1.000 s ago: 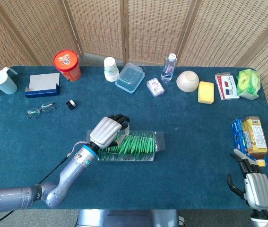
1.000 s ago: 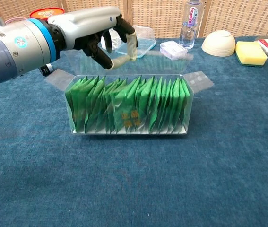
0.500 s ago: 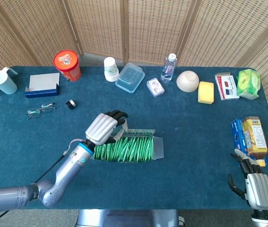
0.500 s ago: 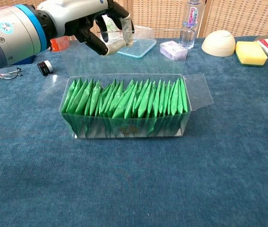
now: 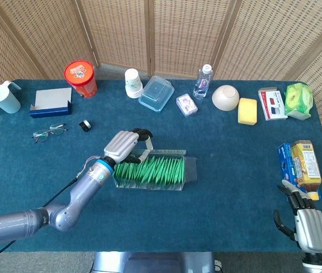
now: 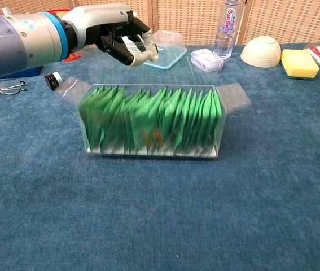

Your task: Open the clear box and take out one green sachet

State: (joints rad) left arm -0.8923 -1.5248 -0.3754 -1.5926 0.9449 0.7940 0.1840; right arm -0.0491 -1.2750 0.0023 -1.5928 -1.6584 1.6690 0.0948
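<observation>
The clear box [image 5: 152, 173] stands mid-table, packed with a row of upright green sachets [image 6: 148, 118]. It looks blurred in the chest view. Its end flaps [image 6: 236, 96] stick out at both sides. My left hand [image 5: 125, 145] hovers over the box's back left corner with its fingers curled. In the chest view the left hand [image 6: 114, 34] appears to pinch the top edge of the transparent lid, which rises behind the sachets. No sachet is in the hand. My right hand [image 5: 307, 224] rests at the table's front right edge, fingers apart and holding nothing.
Glasses [image 5: 49, 132] and a small black object [image 5: 84, 125] lie left of the box. Along the back stand a red tub [image 5: 80, 78], a clear food container [image 5: 156, 93], a bottle [image 5: 203, 81], a bowl [image 5: 225, 97] and a yellow sponge [image 5: 247, 111]. A capped bottle and a blue box lie near the right hand.
The left hand has drawn the lid up and back toward the far side. The box tipped toward me half a second ago and has rocked back upright. The right hand is still.
</observation>
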